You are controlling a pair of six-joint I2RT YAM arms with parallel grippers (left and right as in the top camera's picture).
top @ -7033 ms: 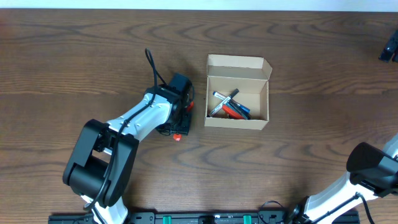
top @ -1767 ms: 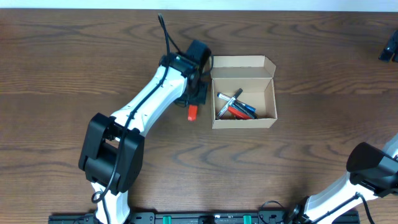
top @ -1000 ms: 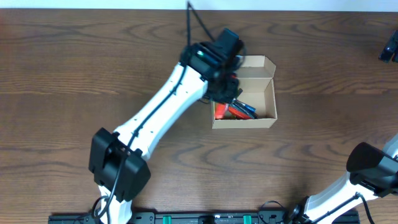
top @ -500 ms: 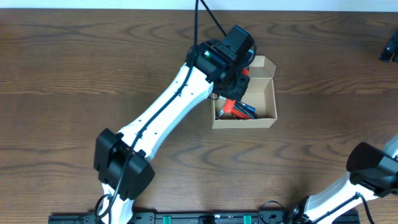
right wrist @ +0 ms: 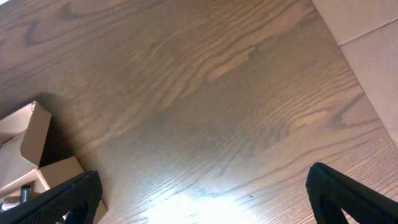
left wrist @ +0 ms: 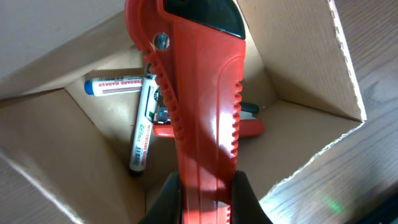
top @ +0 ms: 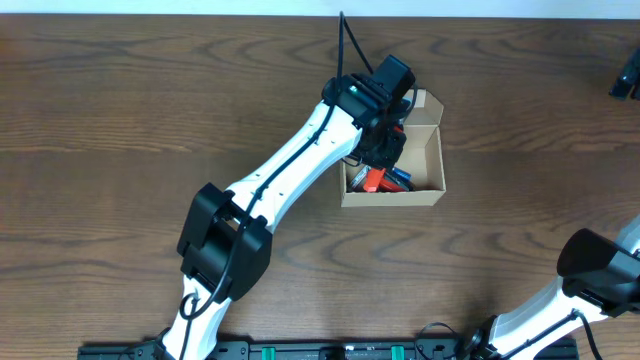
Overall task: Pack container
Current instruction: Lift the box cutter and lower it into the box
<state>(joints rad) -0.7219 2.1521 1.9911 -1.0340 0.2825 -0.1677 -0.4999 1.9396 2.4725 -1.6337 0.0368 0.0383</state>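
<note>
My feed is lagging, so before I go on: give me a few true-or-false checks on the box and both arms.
1. The left gripper has its jaws shut on a red tool. True.
2. The container has its lid closed. False: the flap stands open.
3. Markers lie inside the container. True.
4. The right gripper holds a marker. False: its jaws are open and empty, over the bare wooden table.
5. The red tool lies on the table beside the container. False: it is held over the open container.
</note>
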